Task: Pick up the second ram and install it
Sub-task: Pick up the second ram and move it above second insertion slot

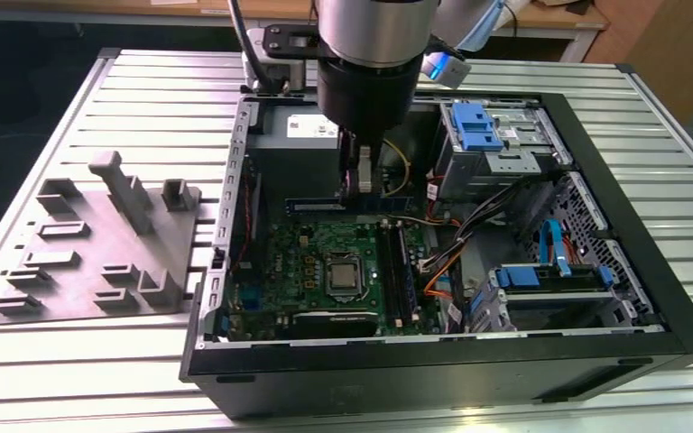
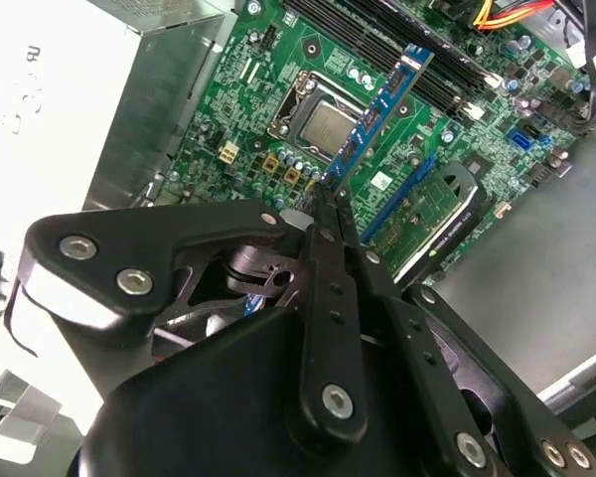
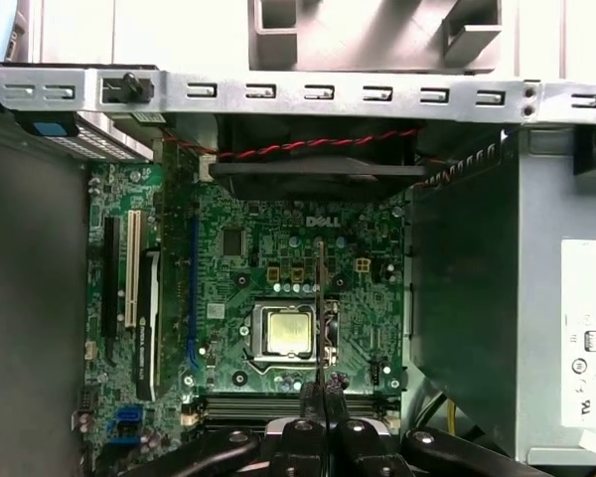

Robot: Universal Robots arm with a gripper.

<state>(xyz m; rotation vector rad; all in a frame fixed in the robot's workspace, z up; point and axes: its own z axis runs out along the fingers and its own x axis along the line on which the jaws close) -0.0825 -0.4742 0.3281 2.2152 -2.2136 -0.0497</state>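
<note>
The second ram (image 1: 322,205) is a long, thin dark stick that hangs level above the motherboard (image 1: 310,262), inside the open computer case (image 1: 635,271). My gripper (image 1: 363,185) reaches straight down from the arm and is shut on the stick's upper edge near its middle. In the second wrist view the ram (image 2: 379,107) sticks out past the fingertips (image 2: 330,204) over the board, near the processor (image 2: 323,127). In the first wrist view the ram (image 3: 321,298) shows edge-on as a thin line above the processor (image 3: 283,331), with the dark memory slots (image 3: 268,405) beside the gripper (image 3: 321,390).
A grey fixture block (image 1: 94,248) with upright posts lies on the ribbed table at the exterior view's left. The grey power-supply box (image 1: 304,131) sits behind the gripper. Drive cages with blue clips (image 1: 479,126) and bundled cables (image 1: 479,225) crowd the case's right half.
</note>
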